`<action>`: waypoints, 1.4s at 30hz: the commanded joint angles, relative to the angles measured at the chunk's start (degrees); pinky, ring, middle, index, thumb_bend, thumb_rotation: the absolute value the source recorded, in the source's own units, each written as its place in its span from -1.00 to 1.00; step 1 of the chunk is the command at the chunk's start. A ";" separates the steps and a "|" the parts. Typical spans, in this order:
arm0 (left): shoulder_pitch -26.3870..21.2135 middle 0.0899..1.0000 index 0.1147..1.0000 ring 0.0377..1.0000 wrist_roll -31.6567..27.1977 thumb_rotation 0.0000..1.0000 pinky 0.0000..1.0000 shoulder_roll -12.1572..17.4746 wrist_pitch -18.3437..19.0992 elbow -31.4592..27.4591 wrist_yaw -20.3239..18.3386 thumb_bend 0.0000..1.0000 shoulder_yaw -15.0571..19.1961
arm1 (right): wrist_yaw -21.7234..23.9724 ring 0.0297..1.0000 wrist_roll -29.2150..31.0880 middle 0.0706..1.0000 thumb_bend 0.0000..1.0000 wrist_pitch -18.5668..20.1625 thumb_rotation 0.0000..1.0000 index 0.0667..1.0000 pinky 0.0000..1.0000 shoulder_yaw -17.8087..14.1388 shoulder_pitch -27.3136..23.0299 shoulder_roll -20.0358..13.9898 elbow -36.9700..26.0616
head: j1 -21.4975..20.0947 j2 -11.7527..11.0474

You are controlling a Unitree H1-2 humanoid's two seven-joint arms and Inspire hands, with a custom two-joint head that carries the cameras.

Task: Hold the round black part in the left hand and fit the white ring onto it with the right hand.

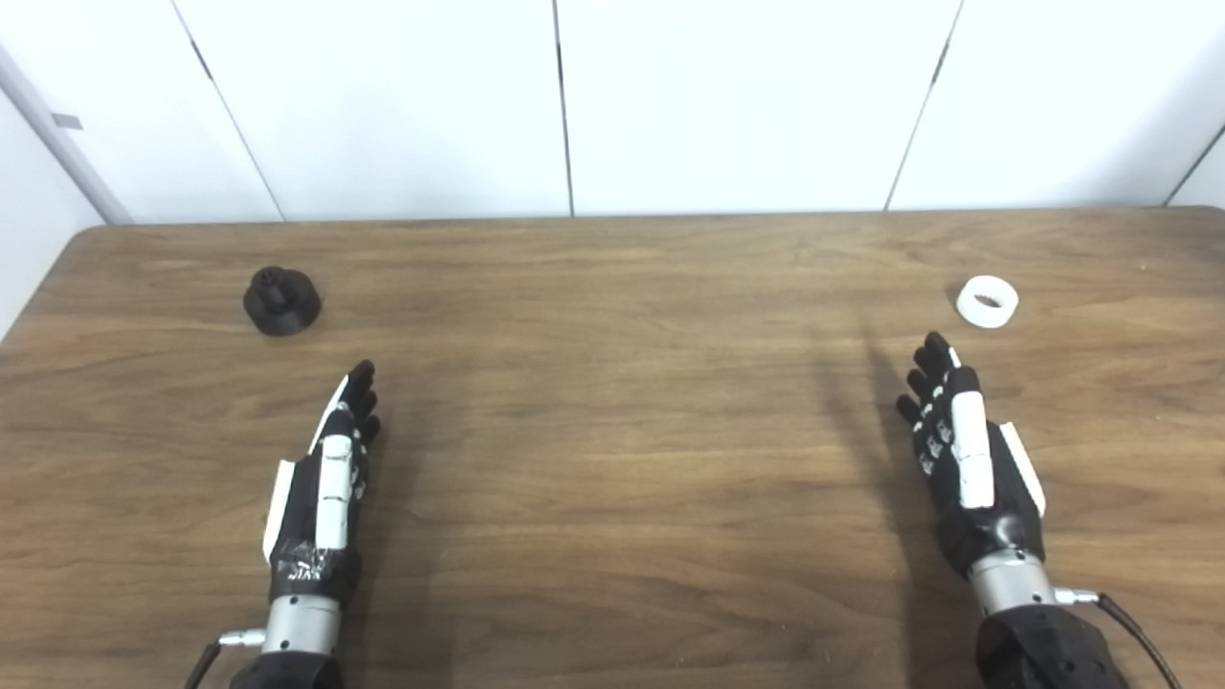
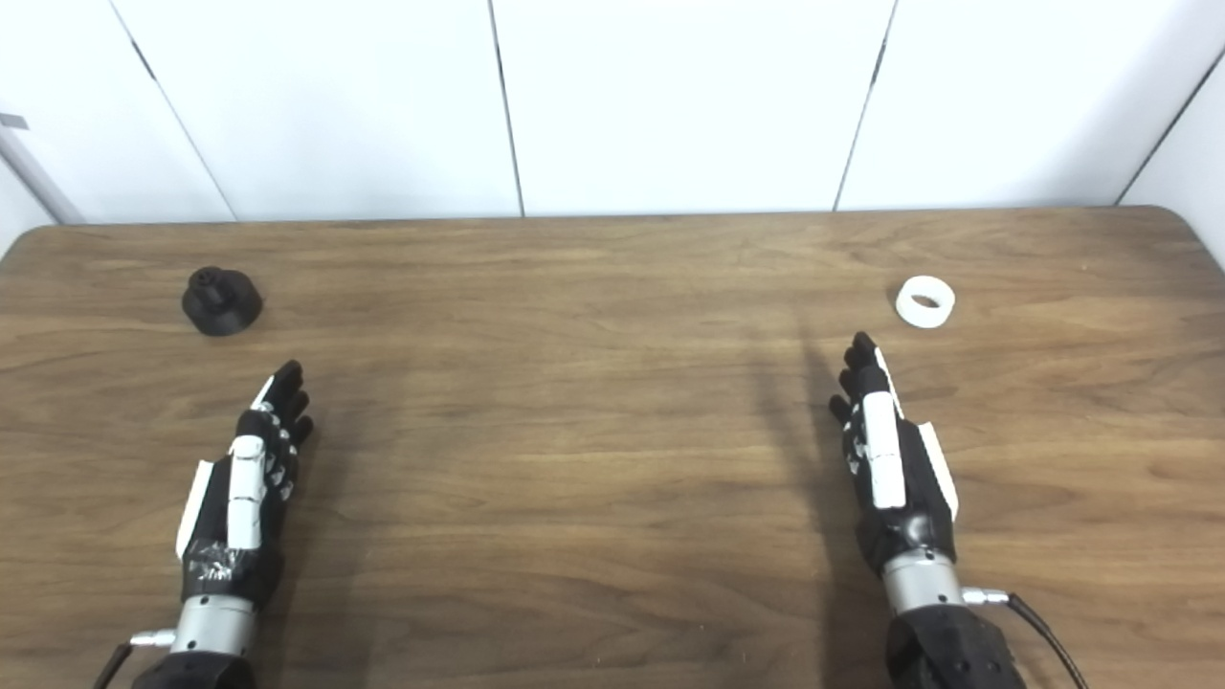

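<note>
The round black part stands on the wooden table at the far left, with a small hub on top. The white ring lies flat on the table at the far right. My left hand is open and empty, fingers straight, a little nearer than and to the right of the black part. My right hand is open and empty, fingers straight, its fingertips just short of the white ring. Neither hand touches its object.
White wall panels stand behind the table's far edge. The table's rounded far corners show at the left and right.
</note>
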 commanded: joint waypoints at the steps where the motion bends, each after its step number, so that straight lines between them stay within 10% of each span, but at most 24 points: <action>1: 0.38 0.97 0.91 1.00 0.25 0.92 1.00 -0.64 -1.69 -1.05 0.35 0.11 -0.20 | 0.43 1.00 0.25 1.00 0.07 -0.55 1.00 0.99 1.00 -0.29 0.10 -0.45 -0.38 | 0.02 0.03; 11: 0.46 0.96 0.90 1.00 0.76 0.90 1.00 -0.87 -1.81 -1.04 0.53 0.10 -0.51 | 0.28 1.00 0.08 1.00 0.05 -0.70 1.00 0.99 1.00 -0.32 0.32 -0.77 -0.30 | 3.35 -1.00; 24: 0.79 1.00 0.94 1.00 3.74 0.93 1.00 -2.72 -5.91 2.49 2.10 -0.02 -3.75 | 2.73 1.00 2.56 1.00 -0.03 -4.16 1.00 1.00 1.00 -1.36 0.49 -2.78 3.08 | 15.25 -9.25; 42: 0.60 1.00 0.95 1.00 7.62 0.75 1.00 -2.89 -7.08 4.77 3.37 0.05 -4.38 | 3.50 1.00 3.28 1.00 0.16 -5.74 1.00 1.00 1.00 -0.84 -0.04 -3.04 4.72 | 15.11 -11.67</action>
